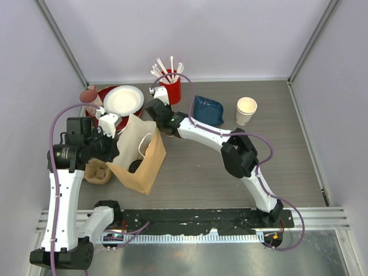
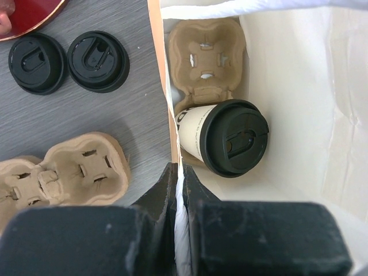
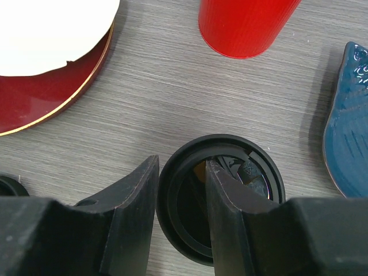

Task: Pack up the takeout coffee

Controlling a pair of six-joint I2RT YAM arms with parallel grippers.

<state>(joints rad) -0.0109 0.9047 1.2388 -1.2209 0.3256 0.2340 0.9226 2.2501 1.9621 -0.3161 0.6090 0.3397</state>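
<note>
Already one lidded cup (image 2: 230,138) stands inside the brown paper bag (image 1: 144,164), seated in the near pocket of a pulp carrier (image 2: 204,57) on the bag's floor. The carrier's other pocket is vacant. The bag stands open toward the bench's left edge, about midway between near and far edges.

The left tool (image 2: 178,172) is pinched tight on the bag's upper rim, fingers pressed together with the paper wall between them. Outside the bag, two loose black lids (image 2: 37,62) (image 2: 98,60) lie side by side on the bench (image 2: 132,109), with a spare carrier (image 2: 75,169) near them.

The right tool (image 3: 181,172) hangs over the far part of the bench, just near of the red straw holder (image 1: 172,89), between the red plate (image 3: 52,92) and the blue dish (image 1: 207,110). Its fingers stand a little apart, astride the left rim of a round black lid (image 3: 261,172): one finger outside the rim, the other over the lid's sunken top. I cannot tell whether they are squeezing it, and the lid hides whatever is beneath.

A lidless paper cup (image 1: 246,110) stands alone toward the far right corner.
</note>
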